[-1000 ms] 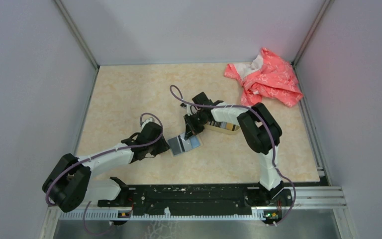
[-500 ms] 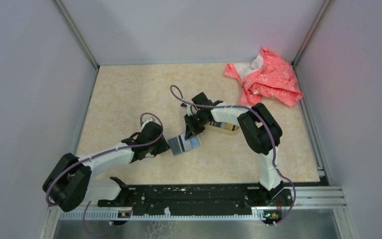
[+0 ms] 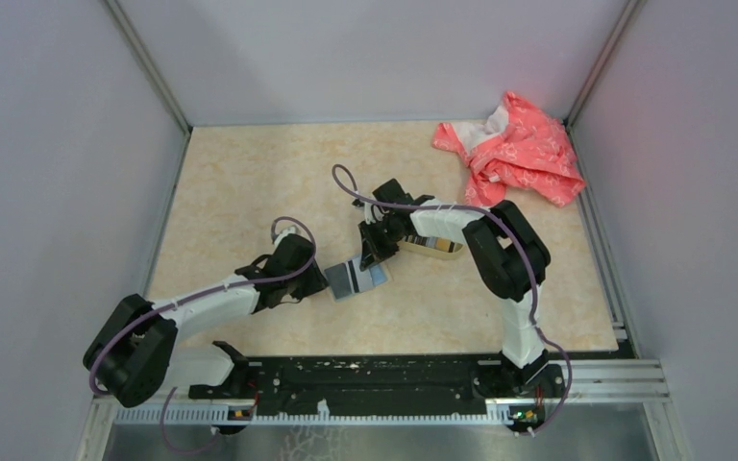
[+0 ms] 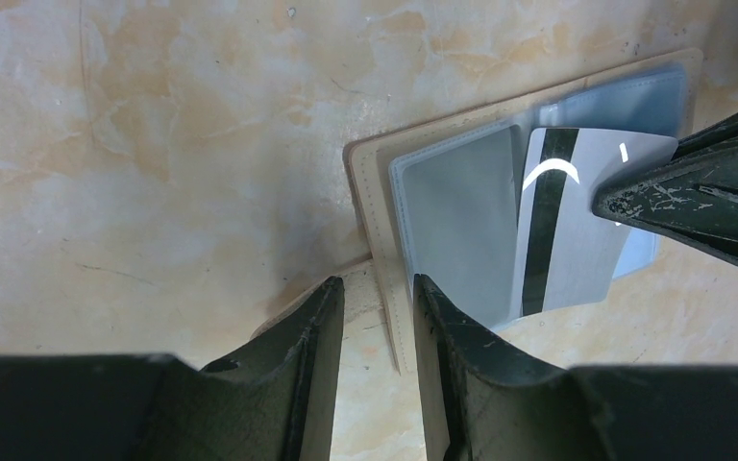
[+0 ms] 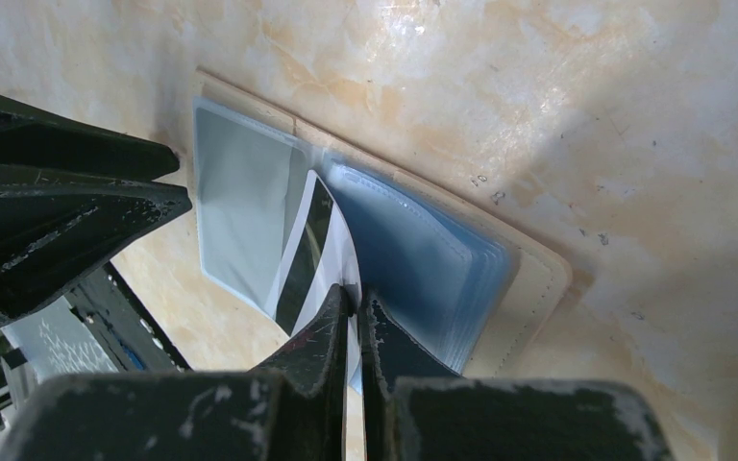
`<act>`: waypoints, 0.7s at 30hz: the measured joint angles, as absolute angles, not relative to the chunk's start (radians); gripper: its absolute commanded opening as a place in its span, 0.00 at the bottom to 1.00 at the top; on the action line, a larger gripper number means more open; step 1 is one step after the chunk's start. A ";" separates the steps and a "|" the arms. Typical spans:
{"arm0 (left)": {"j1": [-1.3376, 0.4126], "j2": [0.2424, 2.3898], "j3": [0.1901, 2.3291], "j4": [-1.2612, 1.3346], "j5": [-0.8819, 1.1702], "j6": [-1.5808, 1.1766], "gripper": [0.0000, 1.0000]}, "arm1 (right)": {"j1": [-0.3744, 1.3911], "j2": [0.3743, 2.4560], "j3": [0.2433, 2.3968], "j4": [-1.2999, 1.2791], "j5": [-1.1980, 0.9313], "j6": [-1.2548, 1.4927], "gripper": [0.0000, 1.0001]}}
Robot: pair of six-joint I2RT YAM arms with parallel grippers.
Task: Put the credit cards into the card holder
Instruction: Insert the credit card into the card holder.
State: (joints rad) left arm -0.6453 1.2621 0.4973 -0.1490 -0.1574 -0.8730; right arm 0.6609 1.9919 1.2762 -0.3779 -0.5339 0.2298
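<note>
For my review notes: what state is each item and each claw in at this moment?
card holder: lying open, clear sleeves facing up.
striped card: pinched by the right claw, its end over a sleeve, not in it.
right claw: shut on the striped card.
left claw: jaws apart, astride the holder's edge.
pink cloth: crumpled in the far right corner.

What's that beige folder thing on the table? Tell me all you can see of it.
The holder is a flat beige wallet with stitched edges. It lies open on the table, with clear plastic sleeves fanned inside. The left fingers stand apart astride its edge. The right fingers pinch a grey, dark-striped card that lies on top of the sleeves.
</note>
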 measured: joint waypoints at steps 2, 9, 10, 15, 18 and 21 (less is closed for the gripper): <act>-0.645 1.262 0.497 -0.149 -0.157 -0.871 0.40 | 0.661 1.992 1.276 -0.378 -0.534 0.230 0.00; -0.645 1.263 0.498 -0.148 -0.157 -0.870 0.40 | 0.665 1.992 1.280 -0.384 -0.532 0.229 0.00; -0.645 1.264 0.498 -0.147 -0.157 -0.870 0.40 | 0.665 1.995 1.286 -0.389 -0.530 0.229 0.00; -0.645 1.270 0.501 -0.144 -0.157 -0.867 0.40 | 0.669 2.014 1.312 -0.410 -0.534 0.227 0.00; -0.645 1.274 0.503 -0.142 -0.158 -0.865 0.40 | 0.672 2.020 1.319 -0.412 -0.539 0.221 0.00; -0.645 1.274 0.503 -0.141 -0.157 -0.863 0.40 | 0.675 2.026 1.325 -0.413 -0.545 0.218 0.00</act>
State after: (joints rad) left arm -0.6453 1.2736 0.5030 -0.1406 -0.1574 -0.8627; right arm 0.6746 2.0258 1.3254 -0.4133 -0.5453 0.2176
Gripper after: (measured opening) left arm 0.398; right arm 0.006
